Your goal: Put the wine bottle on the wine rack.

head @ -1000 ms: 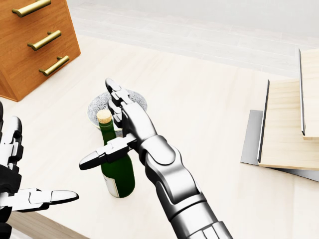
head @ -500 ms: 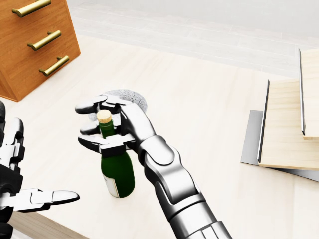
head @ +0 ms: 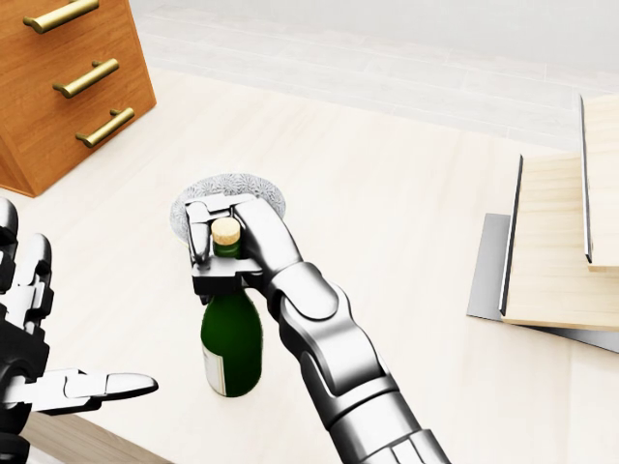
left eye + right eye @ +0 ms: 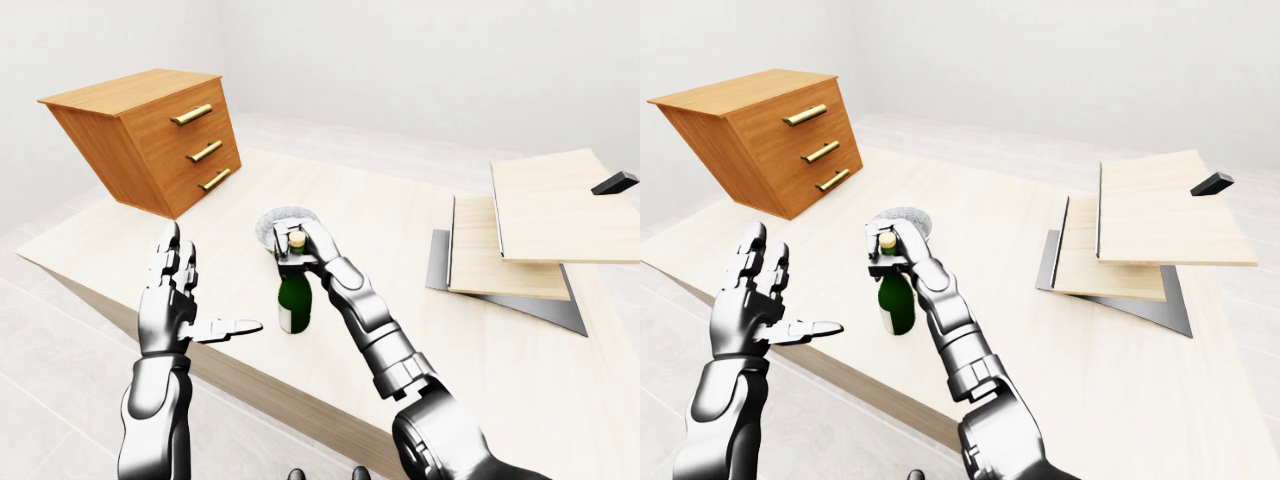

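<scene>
A green wine bottle (image 3: pixel 230 343) with a cork stands almost upright on the pale wooden table (image 3: pixel 387 174), near the table's lower-left edge in the head view. My right hand (image 3: pixel 205 263) is shut on the bottle's neck just below the cork, and the fingers hide the neck. Off to the bottle's left and apart from it, my left hand (image 4: pixel 205 285) is held open with the fingers spread and the thumb pointing toward the bottle. The wine rack (image 4: pixel 505 250), stepped light-wood boards on a dark metal base, lies at the right of the table.
A cut-glass dish (image 3: pixel 256 187) sits just above the bottle in the head view, partly hidden by my right hand. A wooden drawer chest (image 4: pixel 150 135) with brass handles stands tilted at the upper left. The table's edge (image 4: pixel 150 325) runs close below the bottle.
My right hand's fingers have curled from open to shut round the bottle's neck. The bottle has tipped slightly from upright. The left hand has barely moved.
</scene>
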